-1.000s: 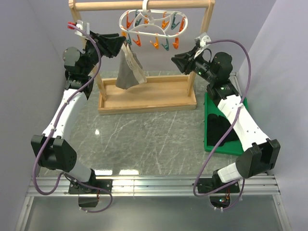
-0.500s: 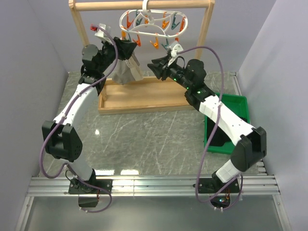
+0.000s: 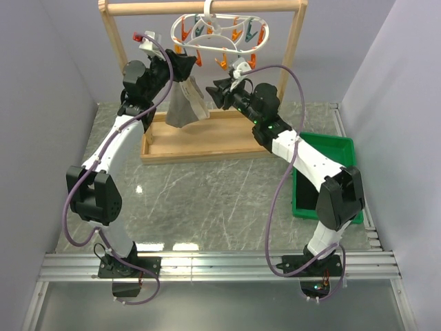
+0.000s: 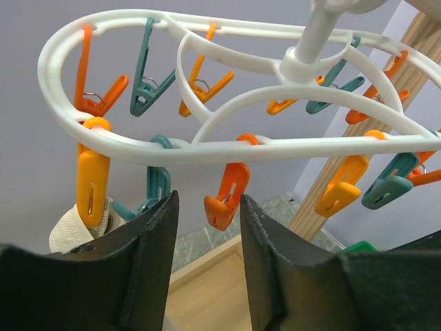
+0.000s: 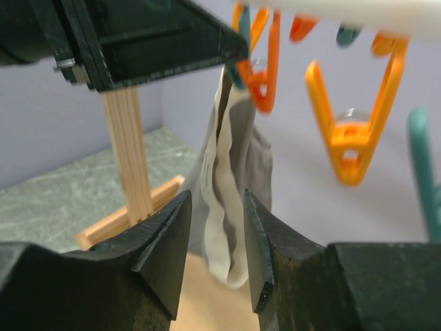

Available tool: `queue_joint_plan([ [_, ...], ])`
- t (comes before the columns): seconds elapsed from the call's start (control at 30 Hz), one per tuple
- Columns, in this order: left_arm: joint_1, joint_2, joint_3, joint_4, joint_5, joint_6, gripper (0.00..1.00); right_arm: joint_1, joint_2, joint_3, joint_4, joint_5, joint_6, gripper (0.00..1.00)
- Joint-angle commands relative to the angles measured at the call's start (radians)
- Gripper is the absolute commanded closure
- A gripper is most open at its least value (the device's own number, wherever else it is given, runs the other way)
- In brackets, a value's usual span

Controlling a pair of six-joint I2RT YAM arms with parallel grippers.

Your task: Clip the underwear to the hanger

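Observation:
The white hanger [image 3: 219, 32] hangs by its hook from the rack's top bar, with orange and teal clothespins dangling. The taupe underwear [image 3: 183, 103] hangs from a pin at the hanger's left end, and its beige waistband shows in the left wrist view [image 4: 71, 231]. My left gripper [image 3: 186, 67] is open just under the hanger, with an orange clothespin [image 4: 226, 196] just above the gap between its fingertips [image 4: 207, 201]. My right gripper [image 3: 216, 92] is open and empty. Its jaws [image 5: 216, 200] frame the hanging underwear [image 5: 231, 172] from the right without touching it.
The wooden rack [image 3: 298, 41] stands on its wooden base tray [image 3: 207, 143] at the back. A green tray [image 3: 346, 149] holding dark cloth [image 3: 307, 198] sits at the right. Walls close in on both sides.
My right arm has swung left from beside the rack's right post to the underwear. My left gripper has moved right and down, under the hanger's left end.

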Motion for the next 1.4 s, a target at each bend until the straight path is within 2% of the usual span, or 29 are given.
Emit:
queue_joint_plan([
  [0.0, -0.004, 0.009, 0.052, 0.051, 0.007, -0.005, 0.55, 0.015, 0.028, 0.063, 0.104, 0.031, -0.041, 0.56],
  [0.43, -0.003, -0.008, 0.049, 0.036, 0.036, -0.007, 0.75, 0.021, 0.126, 0.155, 0.177, 0.057, -0.133, 0.53],
  [0.83, 0.000, -0.029, 0.037, 0.028, 0.053, -0.008, 0.80, 0.021, 0.230, 0.300, 0.159, 0.068, -0.190, 0.48],
  [1.37, 0.013, -0.051, 0.029, -0.004, 0.079, -0.007, 0.82, 0.019, 0.298, 0.355, 0.219, 0.107, -0.274, 0.46],
])
